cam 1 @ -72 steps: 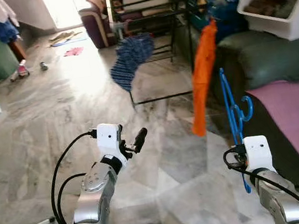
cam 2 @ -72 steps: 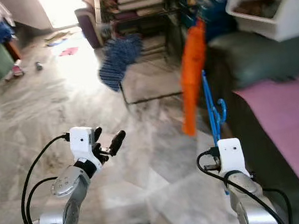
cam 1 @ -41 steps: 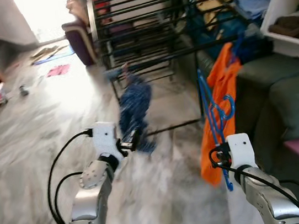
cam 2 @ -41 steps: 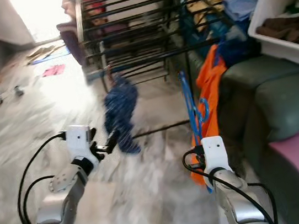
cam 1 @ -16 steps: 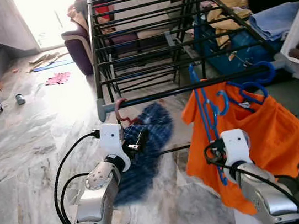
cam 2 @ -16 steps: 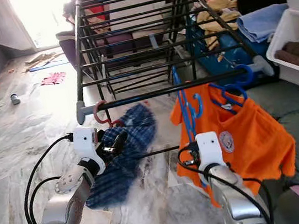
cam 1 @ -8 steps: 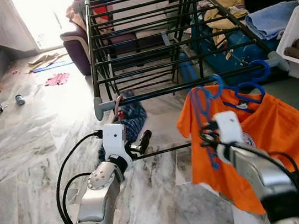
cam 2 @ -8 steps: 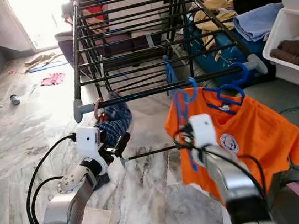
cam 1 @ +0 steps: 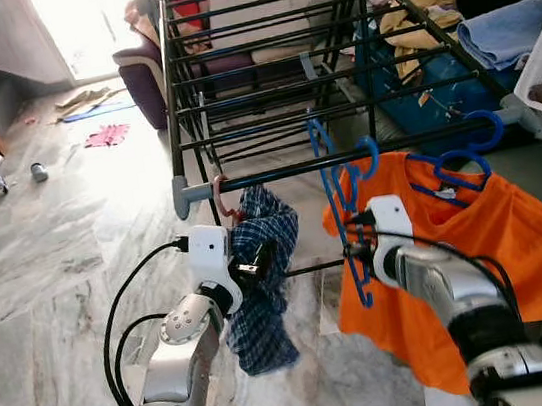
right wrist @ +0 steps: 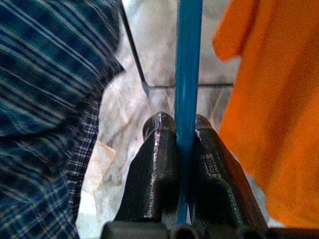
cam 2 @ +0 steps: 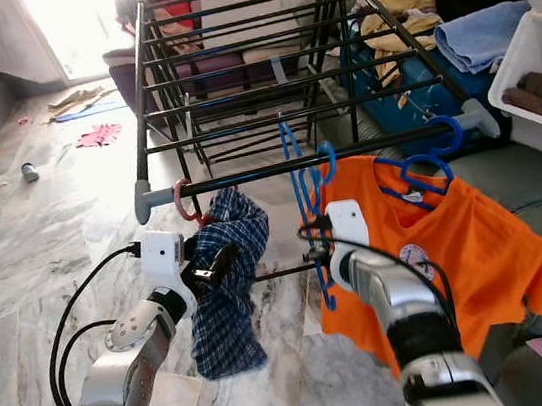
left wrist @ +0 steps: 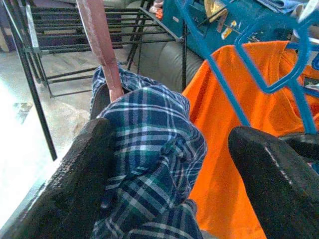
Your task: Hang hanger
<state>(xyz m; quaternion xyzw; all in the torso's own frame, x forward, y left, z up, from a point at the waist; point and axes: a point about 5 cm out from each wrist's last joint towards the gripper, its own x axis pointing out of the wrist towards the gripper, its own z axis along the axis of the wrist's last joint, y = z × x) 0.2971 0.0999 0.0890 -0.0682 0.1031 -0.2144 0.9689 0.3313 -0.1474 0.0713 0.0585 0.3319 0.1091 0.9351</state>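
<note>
Blue hanger [cam 1: 338, 216], clamped in the right gripper [right wrist: 178, 130] fingers, has moved to the drying rack [cam 1: 264, 83] front rail, hook nearly over; left gripper [left wrist: 169, 164] fingers spread around plaid cloth [cam 1: 259, 283]

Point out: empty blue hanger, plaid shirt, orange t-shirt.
empty blue hanger [cam 1: 329, 177]: left eye view, upper part of its frame.
plaid shirt [cam 1: 261, 275]: left eye view, middle of the hanging cloth.
orange t-shirt [cam 2: 463, 237]: right eye view, chest area.

Blue plastic hanger [cam 1: 338, 216], upright, bare, hook seemingly just beside the rack's front bar [cam 1: 345, 157].
</note>
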